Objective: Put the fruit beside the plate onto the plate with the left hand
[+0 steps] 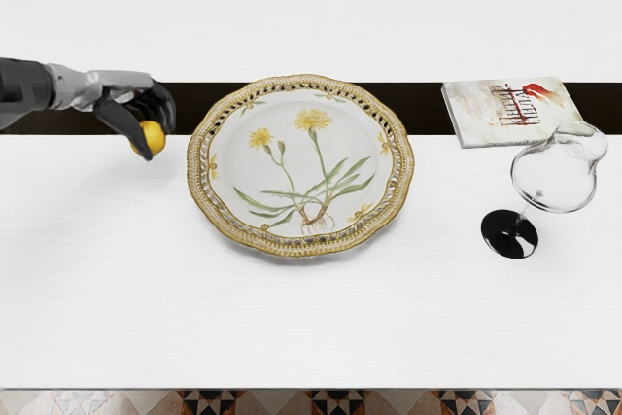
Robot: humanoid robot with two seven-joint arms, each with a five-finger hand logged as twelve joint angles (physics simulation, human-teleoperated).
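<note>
left hand (139, 116) curled downward around yellow fruit (153, 137), beside plate (209, 133).

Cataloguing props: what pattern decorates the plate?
Round white porcelain plate: yellow flowers on green stems, gold lattice rim; head view.

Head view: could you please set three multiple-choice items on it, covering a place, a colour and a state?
1. Where is the fruit relative to the plate? A on it; B left of it; C right of it.
2. What colour is the fruit? A red; B yellow; C green.
3. How are the fingers of the left hand? A spread, holding nothing; B flat on the plate; C curled round the fruit.
Answers: 1 B, it is clear of the rim, on the left; 2 B, yellow shows between the dark fingers; 3 C, they wrap the fruit.
</note>
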